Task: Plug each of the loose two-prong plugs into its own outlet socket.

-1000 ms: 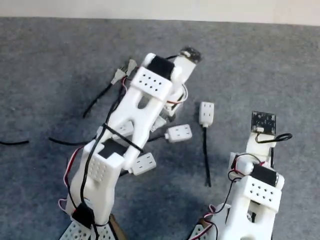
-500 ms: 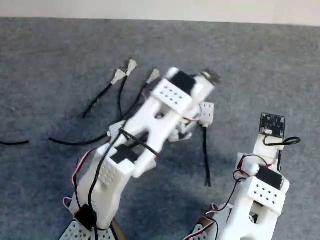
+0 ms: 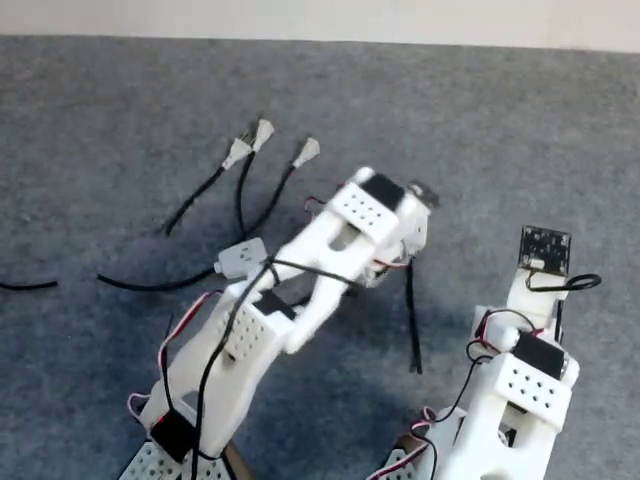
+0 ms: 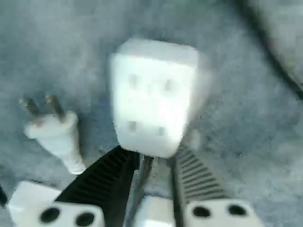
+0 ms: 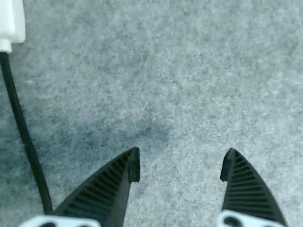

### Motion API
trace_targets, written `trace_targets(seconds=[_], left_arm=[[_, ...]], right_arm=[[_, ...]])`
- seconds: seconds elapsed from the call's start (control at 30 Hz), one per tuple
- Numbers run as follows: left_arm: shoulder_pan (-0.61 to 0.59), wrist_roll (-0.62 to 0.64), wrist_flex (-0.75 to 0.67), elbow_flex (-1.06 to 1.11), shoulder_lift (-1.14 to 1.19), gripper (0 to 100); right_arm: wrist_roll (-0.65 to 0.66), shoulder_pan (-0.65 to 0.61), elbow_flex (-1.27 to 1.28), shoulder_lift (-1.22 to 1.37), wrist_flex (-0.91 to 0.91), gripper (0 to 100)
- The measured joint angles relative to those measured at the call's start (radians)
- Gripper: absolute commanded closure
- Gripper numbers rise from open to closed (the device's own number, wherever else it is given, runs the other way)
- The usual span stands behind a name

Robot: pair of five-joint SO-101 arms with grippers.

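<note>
Moved: L arm (image 3: 300,290) swung off the white two-prong plugs (image 3: 262,133) toward 5 o'clock, now over white plastic outlet block (image 4: 154,94), mid grey tabletop (image 3: 520,120).
L fingers (image 4: 113,175): narrow gap; whether they grip cannot be told.
Key relation: block just ahead of tips, long axis along reach; L nearer.
R fingers (image 5: 116,182): wide apart, empty.

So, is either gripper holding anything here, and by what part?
The right gripper holds nothing. The left gripper sits at the cord end of the socket; whether it grips cannot be told.

Plug (image 4: 52,127) just beside socket (image 4: 154,97), apparently apart.
</note>
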Motion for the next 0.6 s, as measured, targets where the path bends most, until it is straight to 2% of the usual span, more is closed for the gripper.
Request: trace_targets(seconds=[0.1,0.27,0.6], left_arm=[[-0.020,-0.002,0.048,-0.066,0.000,100],[-0.138,-0.005,0.063,-0.173,-0.071,100],[-0.591,-0.140,0.066,-0.281,-0.137,99]], right_arm=[[0.000,-0.014,0.000,0.000,0.000,72.8],[0.000,-0.018,0.003,0.000,0.000,72.8],[0.000,-0.029,0.032,0.000,0.000,72.8]])
